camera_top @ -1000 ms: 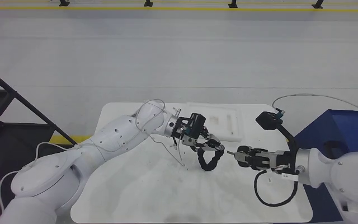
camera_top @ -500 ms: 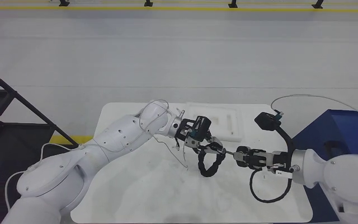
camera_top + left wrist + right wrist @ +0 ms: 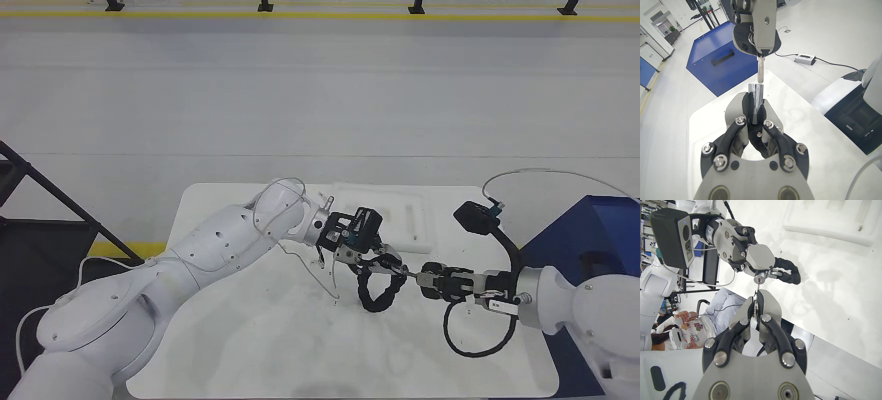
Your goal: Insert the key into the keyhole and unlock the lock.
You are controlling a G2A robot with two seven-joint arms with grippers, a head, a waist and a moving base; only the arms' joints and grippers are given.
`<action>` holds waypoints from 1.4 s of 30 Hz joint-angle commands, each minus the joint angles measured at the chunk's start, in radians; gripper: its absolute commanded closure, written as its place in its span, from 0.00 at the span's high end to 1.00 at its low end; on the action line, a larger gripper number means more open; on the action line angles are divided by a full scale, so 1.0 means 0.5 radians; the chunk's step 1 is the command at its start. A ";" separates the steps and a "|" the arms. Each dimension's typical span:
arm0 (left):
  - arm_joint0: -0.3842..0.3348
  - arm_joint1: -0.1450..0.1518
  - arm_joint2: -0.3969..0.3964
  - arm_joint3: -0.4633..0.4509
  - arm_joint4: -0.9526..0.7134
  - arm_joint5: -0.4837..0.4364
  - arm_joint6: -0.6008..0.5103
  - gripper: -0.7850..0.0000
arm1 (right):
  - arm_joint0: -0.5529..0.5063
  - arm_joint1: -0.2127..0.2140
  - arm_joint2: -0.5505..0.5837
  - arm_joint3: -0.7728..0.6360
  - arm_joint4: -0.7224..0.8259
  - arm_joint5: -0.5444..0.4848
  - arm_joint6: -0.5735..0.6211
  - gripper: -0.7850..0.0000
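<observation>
left fingers — clamped on lock | right fingers — pinching key, tip at keyhole

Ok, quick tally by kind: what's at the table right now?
grippers: 2, the left gripper and the right gripper
lock: 1
key: 1
foam tray: 1
Total: 5

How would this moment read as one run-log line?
left gripper: shut on cable lock | right gripper: shut on key | key tip at keyhole, depth unclear
</observation>
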 commanded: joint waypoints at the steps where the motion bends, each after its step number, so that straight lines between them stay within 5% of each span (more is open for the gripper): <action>1: -0.001 -0.003 0.005 0.005 0.007 0.000 0.005 0.00 | 0.002 0.002 -0.004 0.001 -0.003 0.001 -0.002 0.00; 42: -0.076 -0.038 0.101 0.019 0.012 0.000 0.013 0.00 | 0.087 0.038 -0.142 0.062 -0.051 0.050 -0.049 0.00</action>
